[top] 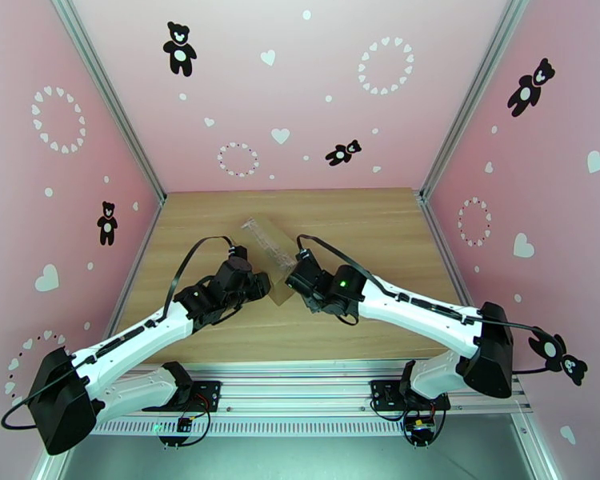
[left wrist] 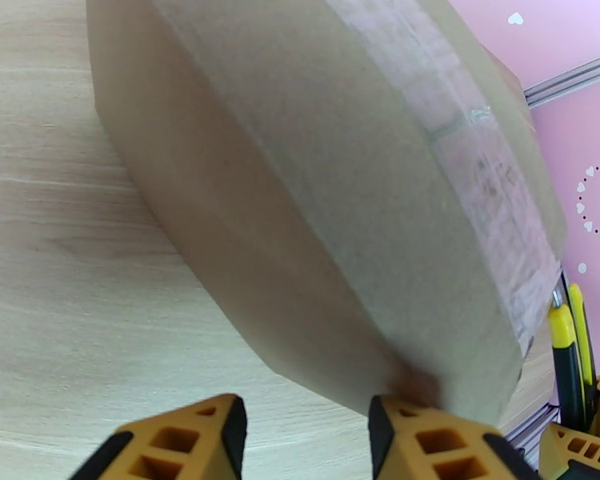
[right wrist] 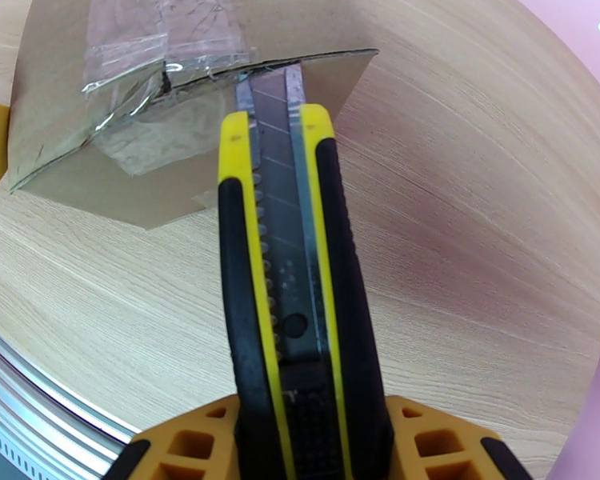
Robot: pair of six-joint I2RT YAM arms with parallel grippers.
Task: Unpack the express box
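Observation:
The express box [top: 266,243] is a brown carton with shiny clear tape on top, lying slanted in the middle of the table. In the left wrist view its plain side [left wrist: 300,194] looms close, and my left gripper [left wrist: 304,434] stands open just before its near corner, one finger [left wrist: 428,438] touching the cardboard. My right gripper [right wrist: 308,430] is shut on a yellow-black utility knife [right wrist: 288,266]. The blade tip lies at the taped seam of the box's end [right wrist: 140,114], where a flap edge has lifted. From above, both grippers [top: 260,286] [top: 294,275] flank the box's near end.
Bare wooden table [top: 364,226] lies around the box, with pink walls on three sides. A metal rail [top: 300,378] runs along the near edge by the arm bases. The knife [left wrist: 568,346] also shows at the left wrist view's right edge.

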